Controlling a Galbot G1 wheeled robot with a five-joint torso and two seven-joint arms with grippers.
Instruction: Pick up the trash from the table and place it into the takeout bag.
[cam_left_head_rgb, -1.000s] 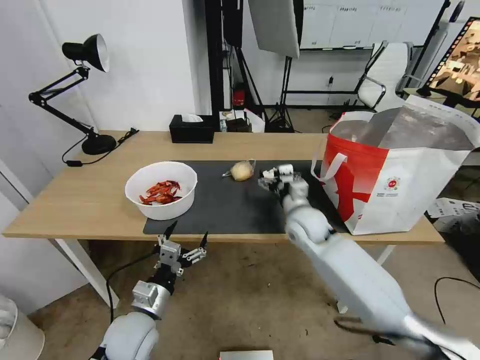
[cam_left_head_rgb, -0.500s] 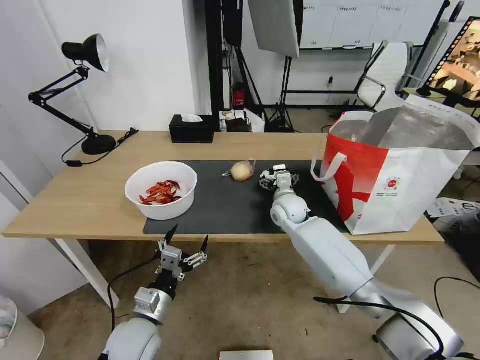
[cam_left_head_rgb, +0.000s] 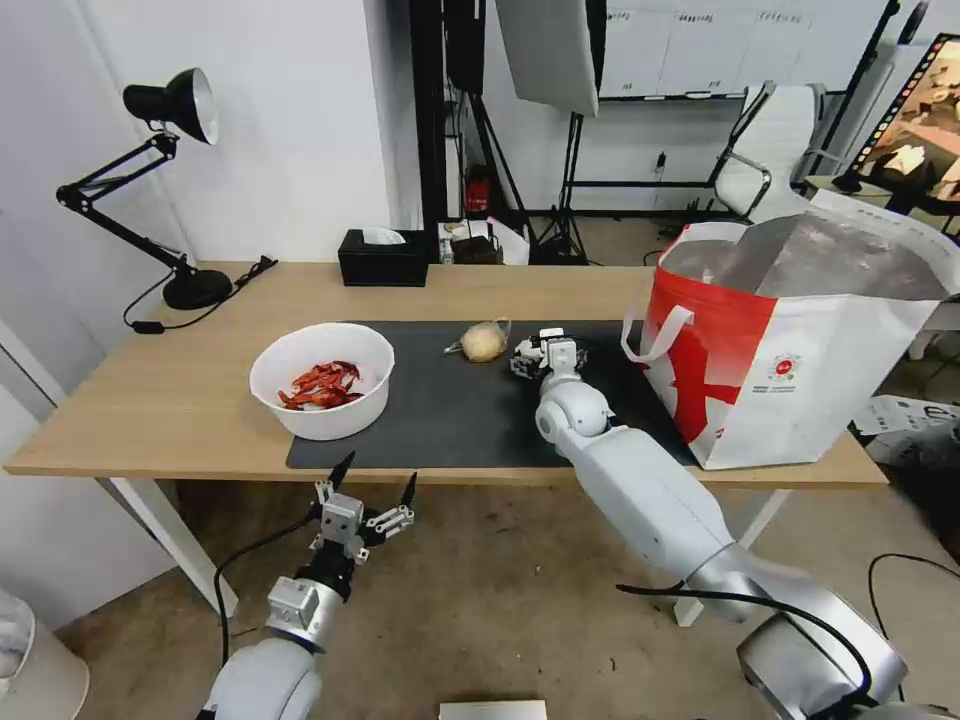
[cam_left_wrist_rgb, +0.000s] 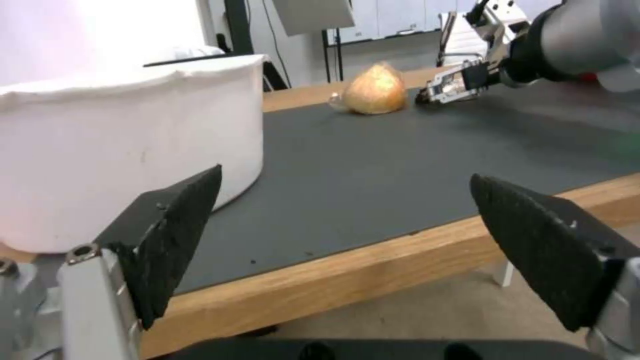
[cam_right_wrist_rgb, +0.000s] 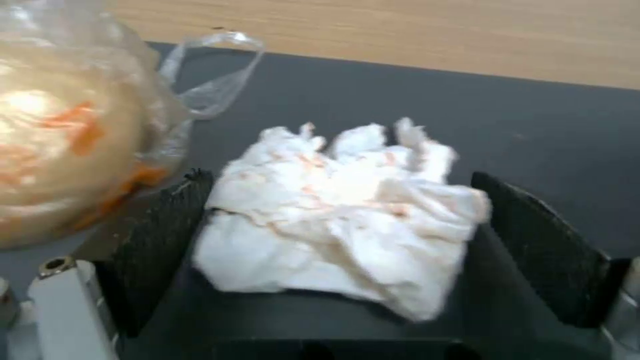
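On the dark mat (cam_left_head_rgb: 450, 410) of the table (cam_left_head_rgb: 180, 400) lies the trash. A white bowl (cam_left_head_rgb: 322, 380) of red shells stands at the left. A tan ball in clear wrap (cam_left_head_rgb: 484, 342) lies mid-mat. Beside the wrapped ball (cam_right_wrist_rgb: 53, 140) is a crumpled white tissue (cam_right_wrist_rgb: 333, 225). My right gripper (cam_left_head_rgb: 545, 352) is down at the mat, and in its wrist view the gripper (cam_right_wrist_rgb: 337, 177) is open with a finger on each side of the tissue. The takeout bag (cam_left_head_rgb: 800, 340) stands open at the right. My left gripper (cam_left_head_rgb: 378, 472) is held open just in front of the table's front edge.
A black tissue box (cam_left_head_rgb: 383, 258) and a black desk lamp (cam_left_head_rgb: 170, 110) stand at the table's back left. In the left wrist view the bowl (cam_left_wrist_rgb: 120, 145) is close ahead, with the ball (cam_left_wrist_rgb: 377, 90) and right gripper (cam_left_wrist_rgb: 453, 85) beyond. Light stands and a chair are behind.
My right arm has swung in and settled. Its gripper has shifted slightly left toward the wrapped ball. The left arm has barely moved.
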